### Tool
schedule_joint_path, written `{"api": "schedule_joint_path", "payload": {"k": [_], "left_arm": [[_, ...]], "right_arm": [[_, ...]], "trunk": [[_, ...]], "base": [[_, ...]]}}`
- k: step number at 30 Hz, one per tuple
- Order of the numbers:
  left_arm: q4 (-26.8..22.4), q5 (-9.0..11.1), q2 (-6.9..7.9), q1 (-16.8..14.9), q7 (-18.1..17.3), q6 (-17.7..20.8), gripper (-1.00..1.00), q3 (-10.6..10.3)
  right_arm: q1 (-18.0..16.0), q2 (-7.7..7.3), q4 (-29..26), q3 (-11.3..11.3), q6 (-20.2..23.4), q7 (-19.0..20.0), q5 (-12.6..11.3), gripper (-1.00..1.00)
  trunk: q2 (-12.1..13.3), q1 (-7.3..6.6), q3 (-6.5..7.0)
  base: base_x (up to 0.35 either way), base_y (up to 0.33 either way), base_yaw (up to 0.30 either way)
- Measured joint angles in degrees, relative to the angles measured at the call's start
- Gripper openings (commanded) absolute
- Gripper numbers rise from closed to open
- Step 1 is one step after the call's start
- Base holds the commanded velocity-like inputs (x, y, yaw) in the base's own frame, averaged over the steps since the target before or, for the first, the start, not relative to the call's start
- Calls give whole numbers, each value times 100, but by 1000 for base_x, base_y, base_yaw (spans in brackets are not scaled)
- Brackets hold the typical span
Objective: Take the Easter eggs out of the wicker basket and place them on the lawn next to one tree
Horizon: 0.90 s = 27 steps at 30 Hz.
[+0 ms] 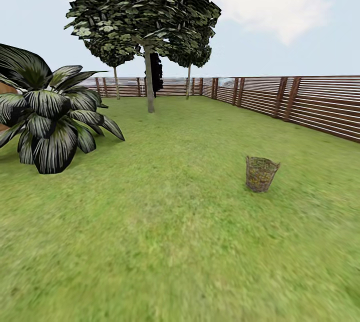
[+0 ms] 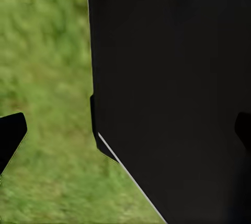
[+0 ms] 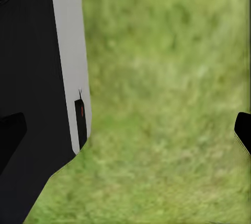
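Flat, even daylight lay over everything, with hardly a shadow. The lawn (image 1: 165, 242) looked smeared and blurry up close, and softer still in both wrist views.

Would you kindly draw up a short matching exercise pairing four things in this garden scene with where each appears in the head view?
Things:
1. wicker basket
2. striped agave plant
3. tree
4. wooden fence

Places:
A. along the right side and far back edge of the lawn
B. at the left edge, on the grass
C. far back, near the middle
D. standing on the grass, right of centre

Pairs: 1-D, 2-B, 3-C, 4-A
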Motion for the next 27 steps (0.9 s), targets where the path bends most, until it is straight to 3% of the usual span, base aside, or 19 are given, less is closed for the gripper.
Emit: {"api": "schedule_joint_path", "payload": {"k": [27], "left_arm": [[0, 0, -4, 0, -1, 0, 100, 0]], "right_arm": [[0, 4, 0, 14, 0, 0, 1, 100]], "trunk": [[0, 0, 0]], "base": [[344, 0, 0]]}}
